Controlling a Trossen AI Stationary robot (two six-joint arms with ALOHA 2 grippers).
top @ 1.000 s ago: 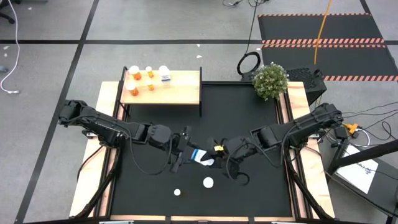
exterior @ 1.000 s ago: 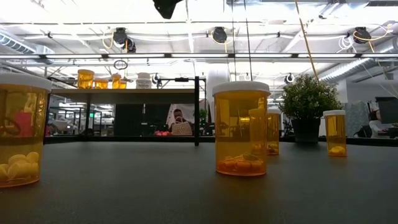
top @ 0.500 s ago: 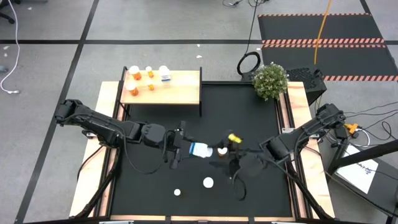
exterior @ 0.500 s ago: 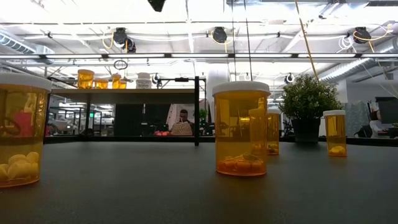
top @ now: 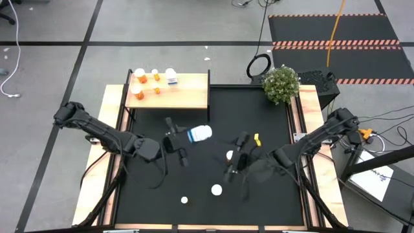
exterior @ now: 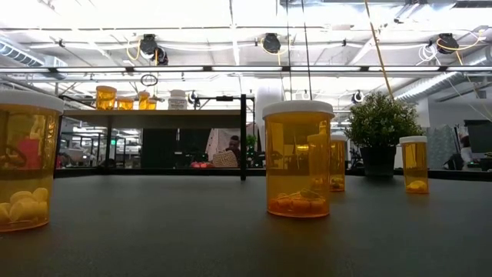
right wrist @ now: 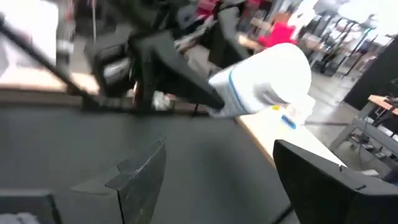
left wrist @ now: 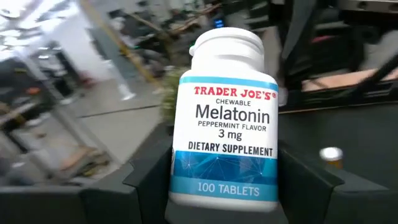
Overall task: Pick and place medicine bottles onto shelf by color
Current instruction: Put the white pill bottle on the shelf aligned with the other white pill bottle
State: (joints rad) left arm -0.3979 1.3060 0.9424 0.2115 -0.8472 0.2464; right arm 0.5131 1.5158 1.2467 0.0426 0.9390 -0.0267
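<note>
A: Currently, what does the left pincer (top: pixel 183 137) hold?

B: It is clamped on a white bottle (top: pixel 198 134) with a blue band on its label. In the left wrist view the bottle (left wrist: pixel 224 118) sits between the two dark fingers (left wrist: pixel 149 180), cap pointing away from the wrist, label facing the camera. Seen from above, the bottle lies on its side in the grip, above the black mat (top: pixel 259 123), cap pointing toward the right arm.

A: And the right pincer (top: pixel 234 169)?

B: Its jaws stand apart with nothing between them. The right wrist view shows both fingers (right wrist: pixel 140 180) spread over bare mat, with the white bottle (right wrist: pixel 264 81) visible beyond them in the other arm's grip. The two pincers are near each other but apart.

A: Where is the shelf (top: pixel 169 90) relative to the left pincer?

B: It is beyond the left pincer, at the far left part of the table (top: pixel 113 116). Four orange bottles (top: pixel 140 78) with white caps and one white bottle (top: pixel 171 76) stand on it.

A: What lies near the right pincer?

B: One white-capped bottle (top: pixel 229 155) stands just beside it, on the left arm's side. Another (top: pixel 216 190) stands nearer the front edge, and a smaller one (top: pixel 184 200) is farther toward the left arm. A potted plant (top: pixel 281 84) stands at the far right corner, well apart from both pincers.

A: What does the low view add?

B: It shows orange bottles (exterior: pixel 298 159) upright on the mat and the shelf (exterior: pixel 154 113) behind them.
</note>
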